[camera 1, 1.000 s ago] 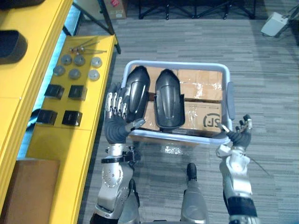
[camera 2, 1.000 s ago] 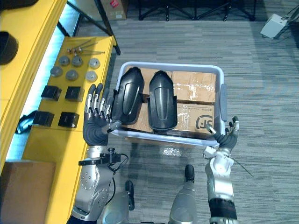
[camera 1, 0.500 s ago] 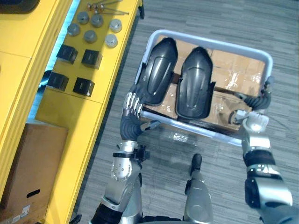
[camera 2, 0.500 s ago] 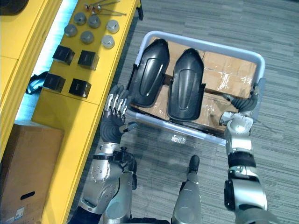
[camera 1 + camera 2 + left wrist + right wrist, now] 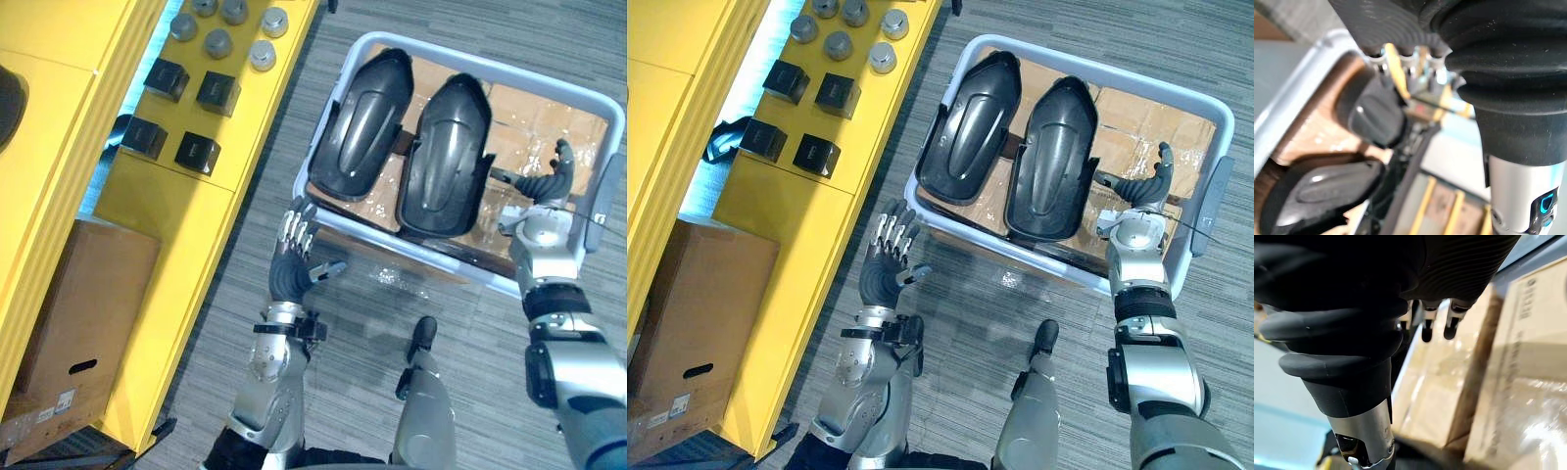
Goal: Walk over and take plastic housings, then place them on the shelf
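Plastic housings (image 5: 362, 122), two dark curved shells, lie side by side on cardboard boxes (image 5: 534, 113) inside the pale bin (image 5: 980, 225) on the floor, untouched! Just outside the bin's near corner the left hand (image 5: 294, 264) hovers with fingers spread, while the right hand (image 5: 539, 191) hangs loose-fingered over the cardboard beside them, both empty. Watch out: those smooth domes could slide out of a one-sided grab, or fingers could snag the rim going in.
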Available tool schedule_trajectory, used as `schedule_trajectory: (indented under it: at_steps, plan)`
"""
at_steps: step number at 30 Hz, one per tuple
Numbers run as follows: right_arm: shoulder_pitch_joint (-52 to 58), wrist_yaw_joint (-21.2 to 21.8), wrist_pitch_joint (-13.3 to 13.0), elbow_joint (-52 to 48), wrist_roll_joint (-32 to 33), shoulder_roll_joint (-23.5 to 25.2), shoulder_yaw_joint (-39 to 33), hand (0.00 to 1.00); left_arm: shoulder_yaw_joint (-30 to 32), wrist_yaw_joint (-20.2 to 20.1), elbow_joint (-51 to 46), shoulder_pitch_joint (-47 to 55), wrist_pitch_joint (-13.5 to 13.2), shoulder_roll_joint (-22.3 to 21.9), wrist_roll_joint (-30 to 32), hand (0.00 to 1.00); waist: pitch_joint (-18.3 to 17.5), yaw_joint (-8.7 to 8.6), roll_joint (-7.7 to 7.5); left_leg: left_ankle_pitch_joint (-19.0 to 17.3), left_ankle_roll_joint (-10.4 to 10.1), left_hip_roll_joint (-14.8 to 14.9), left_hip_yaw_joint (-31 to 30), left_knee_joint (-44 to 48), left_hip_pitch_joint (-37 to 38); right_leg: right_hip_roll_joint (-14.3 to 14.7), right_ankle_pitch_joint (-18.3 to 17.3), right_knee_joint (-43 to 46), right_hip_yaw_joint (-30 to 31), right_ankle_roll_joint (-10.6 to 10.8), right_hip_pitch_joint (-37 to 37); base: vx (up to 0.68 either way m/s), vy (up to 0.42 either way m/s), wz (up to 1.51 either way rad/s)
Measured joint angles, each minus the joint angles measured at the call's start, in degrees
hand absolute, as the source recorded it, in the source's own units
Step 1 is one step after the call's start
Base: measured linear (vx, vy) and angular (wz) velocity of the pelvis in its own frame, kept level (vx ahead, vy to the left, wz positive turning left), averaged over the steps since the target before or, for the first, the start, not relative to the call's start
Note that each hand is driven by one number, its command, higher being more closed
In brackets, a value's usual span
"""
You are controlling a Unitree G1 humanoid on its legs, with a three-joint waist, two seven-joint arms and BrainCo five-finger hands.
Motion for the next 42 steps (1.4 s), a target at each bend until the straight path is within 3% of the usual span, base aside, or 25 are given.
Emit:
schedule_trajectory:
  at_steps: [8,11,16,17,21,25,33,38,42]
  plan:
    - [-0.22,3.30,0.26,1.34,-2.19,0.03,3.24,0.00,-0.63,-0.01,1.57,-0.24,-0.04,-0.25,-0.03,0.00,0.17,1.64,0.40,0.22,-0.06,0.02,-0.04,0.15,-1.07,-0.13,-0.05,1.28,-0.12,-0.07,-1.66,0.00,0.002,0.00]
    - [-1.22,3.68,1.22,4.58,-3.87,0.03,3.85,0.00,-1.04,0.05,3.32,-0.74,-0.06,-0.55,-0.03,0.00,0.72,2.07,1.57,0.20,-0.03,-0.04,-0.36,0.84,-1.64,-0.27,-0.37,1.98,-0.60,-0.28,-1.94,0.00,0.019,0.03]
    - [-5.40,3.60,2.99,9.20,-4.30,-0.57,5.04,0.00,-1.26,1.45,6.31,-1.87,-0.05,-1.00,-0.14,0.00,0.73,2.29,1.61,0.44,-0.11,-0.07,-1.07,1.18,-2.88,-0.38,-0.83,3.09,-1.47,-0.69,-3.11,-0.03,0.023,0.04]
    - [-6.28,3.48,3.06,10.47,-4.32,-1.06,5.84,1.00,-1.29,1.70,6.38,-1.95,-0.04,-1.24,-0.41,0.00,0.71,2.51,1.64,0.45,-0.06,-0.09,-1.17,1.18,-3.19,-0.44,-1.14,3.29,-1.64,-1.13,-3.44,-0.03,0.015,0.04]
    - [-7.84,1.53,4.29,13.21,-4.33,-3.43,6.52,1.00,-2.75,2.62,7.65,-2.88,-0.05,-1.55,-0.48,0.00,0.88,3.69,2.33,0.74,0.00,-0.23,-1.86,1.09,-3.56,-0.72,-1.40,3.77,-2.87,-1.47,-3.55,-0.02,0.022,0.07]
    - [-9.31,1.38,8.24,14.99,-4.34,-6.01,6.41,1.00,-2.98,3.67,8.69,-2.90,0.00,-1.53,-2.15,0.00,0.96,4.61,3.16,0.97,-0.04,-0.26,-2.08,0.71,-3.58,-0.79,-1.56,3.97,-3.21,-1.55,-3.67,0.01,0.027,0.02]
    - [-12.17,1.21,15.66,19.54,-4.37,-7.54,2.74,1.00,-3.33,3.85,9.35,-3.97,0.00,-1.53,-3.52,0.00,0.80,4.87,3.39,1.73,-0.58,-0.81,-3.46,-0.06,-3.46,-1.67,-3.04,6.28,-4.92,-0.90,-3.66,0.06,0.024,0.11]
    - [-12.89,-0.57,16.57,20.79,-4.83,-7.69,1.46,1.00,-3.27,3.80,9.34,-3.82,-0.01,-1.53,-4.84,0.00,0.76,4.96,3.46,1.73,-0.57,-0.91,-3.53,0.04,-3.31,-1.98,-3.55,7.27,-5.20,-0.67,-3.65,0.04,0.037,0.04]
    - [-13.23,-2.91,15.73,21.54,-6.36,-7.22,0.29,1.00,-3.21,3.66,9.23,-3.34,-0.08,-1.51,-4.93,0.00,0.49,5.04,3.86,1.73,-0.55,-0.91,-3.52,0.13,-3.08,-2.09,-3.66,7.75,-5.33,-0.67,-3.58,0.00,0.033,0.00]
